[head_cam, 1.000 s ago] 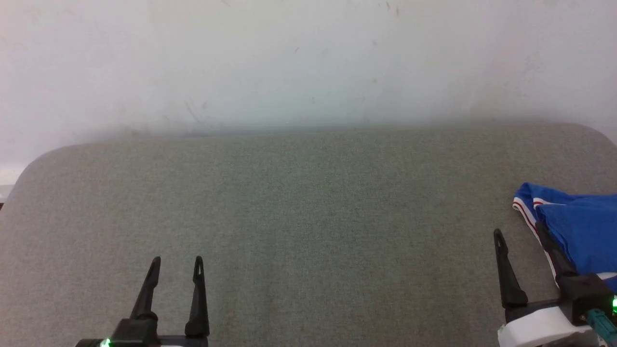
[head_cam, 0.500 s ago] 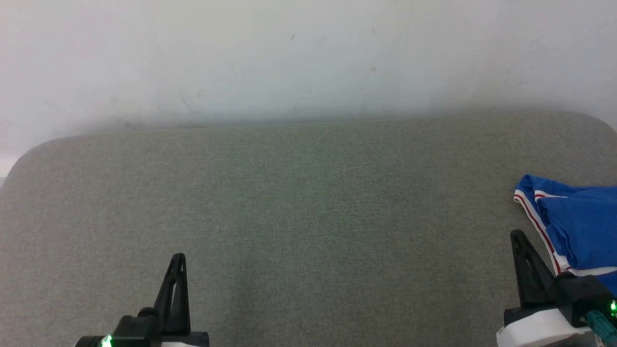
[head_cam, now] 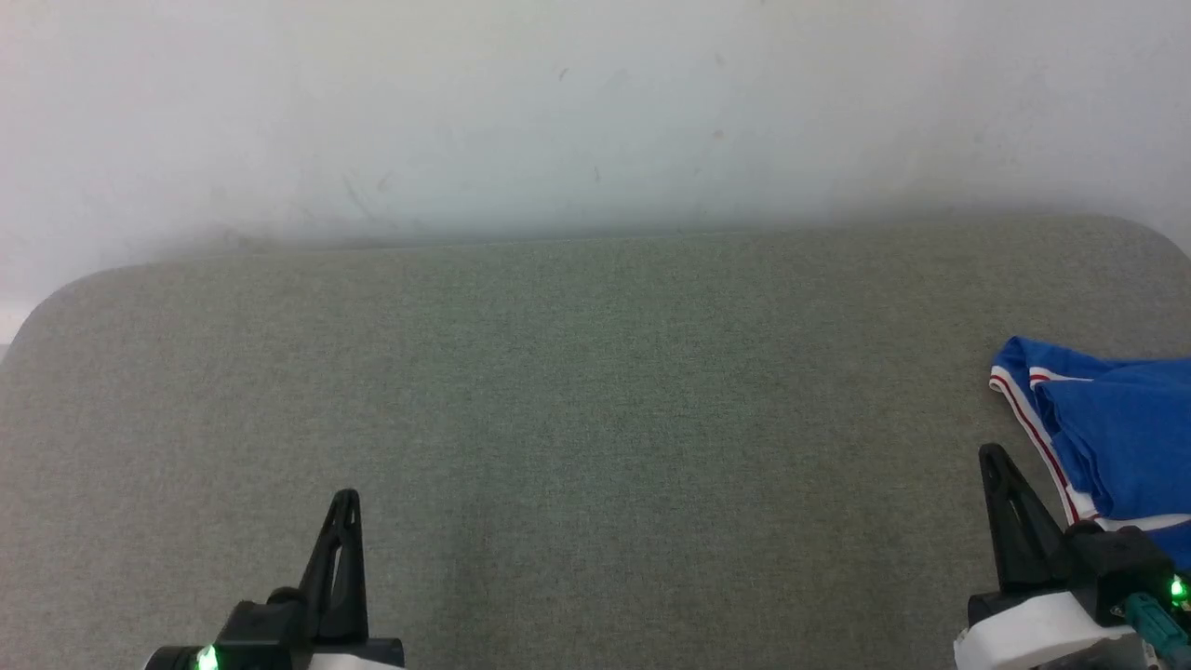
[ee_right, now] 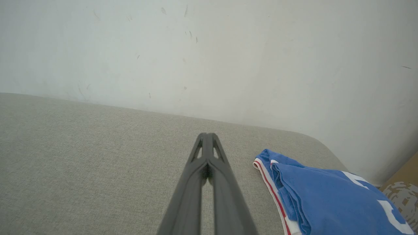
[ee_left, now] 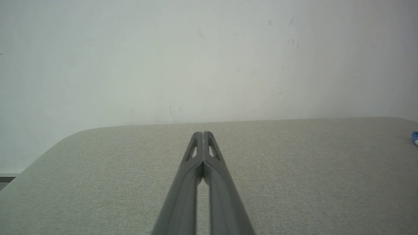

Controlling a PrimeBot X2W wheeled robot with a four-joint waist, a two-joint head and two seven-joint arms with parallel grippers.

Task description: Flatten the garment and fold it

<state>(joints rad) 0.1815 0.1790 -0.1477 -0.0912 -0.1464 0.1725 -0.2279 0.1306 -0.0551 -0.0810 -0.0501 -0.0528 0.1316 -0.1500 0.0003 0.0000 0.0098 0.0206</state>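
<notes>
The garment (head_cam: pixel 1117 437) is a bright blue shirt with red-and-white striped trim, lying folded at the right edge of the grey fabric table (head_cam: pixel 595 391). In the right wrist view the garment (ee_right: pixel 326 199) shows white lettering and lies to the right of my fingers. My right gripper (head_cam: pixel 994 456) is shut and empty, just left of the garment and apart from it; its tips (ee_right: pixel 206 134) meet. My left gripper (head_cam: pixel 344 498) is shut and empty near the front left, with its tips (ee_left: pixel 203 133) pressed together above bare table.
A white wall (head_cam: pixel 595 112) rises right behind the table's far edge. The table has rounded corners at the back left and back right. A patterned brownish object (ee_right: pixel 403 195) sits beyond the table's right edge.
Both grippers have gone from open to shut, holding nothing. The whole head view has shifted slightly, so the camera has moved. The garment has not moved on the table.
</notes>
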